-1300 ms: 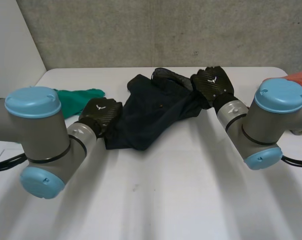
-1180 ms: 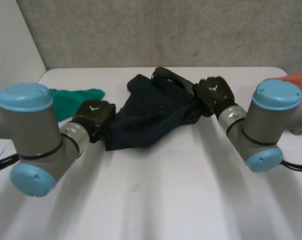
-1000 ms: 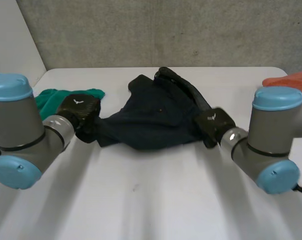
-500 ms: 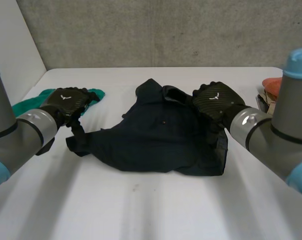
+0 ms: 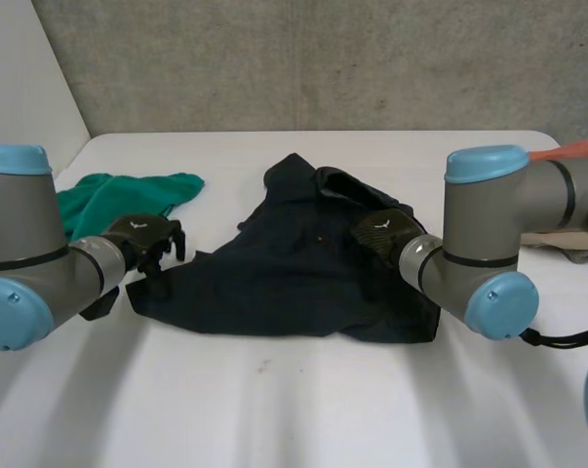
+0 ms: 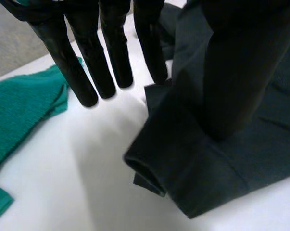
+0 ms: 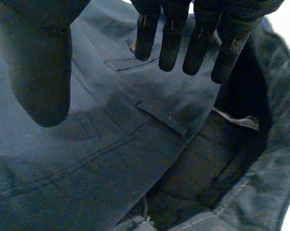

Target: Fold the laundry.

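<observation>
Two black robot hands are spread over a pair of dark navy trousers (image 5: 284,273) lying crumpled but partly flattened on the white desk (image 5: 303,409), about midway between the arms. The left hand (image 5: 142,239) sits at the garment's left end. In its wrist view, the left hand (image 6: 236,67) has its fingers (image 6: 106,62) straight and apart above bare desk (image 6: 77,183), just beside a hemmed edge of the trousers (image 6: 217,168). Its thumb reaches over the cloth, and nothing is gripped; whether the thumb touches the fabric cannot be told.

The right hand (image 5: 381,232) is over the right part of the trousers, near the open waistband. Its wrist view shows the right hand (image 7: 39,62) equally relaxed. Its straight fingers (image 7: 171,43) hang above a welt pocket, and its thumb is held off to one side over the trousers (image 7: 111,144), holding nothing. Beyond the fingertips, the waistband gapes to show the darker inside.

A green towel (image 5: 118,200) lies bunched on the desk behind the left hand, near the trousers but apart from them. It appears again in the left wrist view as the towel (image 6: 19,110) beside the fingers. An orange-red cloth (image 5: 571,149) shows at the desk's far right edge, behind the right arm.
</observation>
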Available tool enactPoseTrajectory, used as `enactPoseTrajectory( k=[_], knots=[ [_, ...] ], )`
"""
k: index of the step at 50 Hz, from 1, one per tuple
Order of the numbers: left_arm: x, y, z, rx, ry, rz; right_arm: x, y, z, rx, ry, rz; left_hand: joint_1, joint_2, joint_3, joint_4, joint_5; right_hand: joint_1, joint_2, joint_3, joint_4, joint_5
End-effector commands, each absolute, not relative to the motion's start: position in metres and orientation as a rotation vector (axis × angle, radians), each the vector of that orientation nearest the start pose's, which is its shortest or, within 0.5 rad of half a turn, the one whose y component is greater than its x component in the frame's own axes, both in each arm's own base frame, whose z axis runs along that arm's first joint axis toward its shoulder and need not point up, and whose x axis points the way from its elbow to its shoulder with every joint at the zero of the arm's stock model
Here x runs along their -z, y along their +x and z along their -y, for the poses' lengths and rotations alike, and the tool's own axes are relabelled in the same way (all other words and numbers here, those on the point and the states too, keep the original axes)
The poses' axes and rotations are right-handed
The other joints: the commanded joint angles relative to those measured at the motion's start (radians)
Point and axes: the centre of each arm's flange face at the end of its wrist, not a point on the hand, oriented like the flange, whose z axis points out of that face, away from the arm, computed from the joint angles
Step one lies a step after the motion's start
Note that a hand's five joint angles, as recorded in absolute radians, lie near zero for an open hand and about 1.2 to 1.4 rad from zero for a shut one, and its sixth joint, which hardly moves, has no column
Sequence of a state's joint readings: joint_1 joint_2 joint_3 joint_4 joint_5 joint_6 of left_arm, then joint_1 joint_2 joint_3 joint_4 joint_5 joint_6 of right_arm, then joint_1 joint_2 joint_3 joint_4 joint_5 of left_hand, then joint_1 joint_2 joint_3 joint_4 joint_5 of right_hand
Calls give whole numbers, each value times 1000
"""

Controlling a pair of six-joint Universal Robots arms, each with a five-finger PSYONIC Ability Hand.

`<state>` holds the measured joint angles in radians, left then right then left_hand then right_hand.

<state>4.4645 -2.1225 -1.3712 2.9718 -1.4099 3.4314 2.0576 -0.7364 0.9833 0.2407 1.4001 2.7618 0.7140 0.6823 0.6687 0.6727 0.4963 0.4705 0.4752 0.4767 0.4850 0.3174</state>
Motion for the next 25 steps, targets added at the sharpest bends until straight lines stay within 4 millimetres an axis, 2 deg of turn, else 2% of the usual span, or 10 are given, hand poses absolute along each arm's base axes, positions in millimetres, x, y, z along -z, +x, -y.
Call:
enactPoseTrajectory(
  k=[1,5,9,13,25],
  knots=[
    [-164,-236,318,1625,908,-2668,-130,334,315,1494,-1156,-2240,643,675,689,685,687,106,102,100,92,85],
    [-175,-236,318,1660,906,-2649,-130,336,317,1509,-1146,-2226,682,714,728,724,725,124,119,118,109,102],
    [-198,-237,314,1751,918,-2605,-129,339,319,1543,-1146,-2197,682,714,728,724,725,141,137,135,127,120],
    [-221,-238,309,1844,922,-2563,-127,341,322,1571,-1134,-2180,682,714,728,724,725,291,286,285,276,269],
    [-265,-249,295,2066,923,-2427,-129,345,321,1571,-1103,-2151,682,714,728,724,725,860,855,854,846,839]
  ],
)
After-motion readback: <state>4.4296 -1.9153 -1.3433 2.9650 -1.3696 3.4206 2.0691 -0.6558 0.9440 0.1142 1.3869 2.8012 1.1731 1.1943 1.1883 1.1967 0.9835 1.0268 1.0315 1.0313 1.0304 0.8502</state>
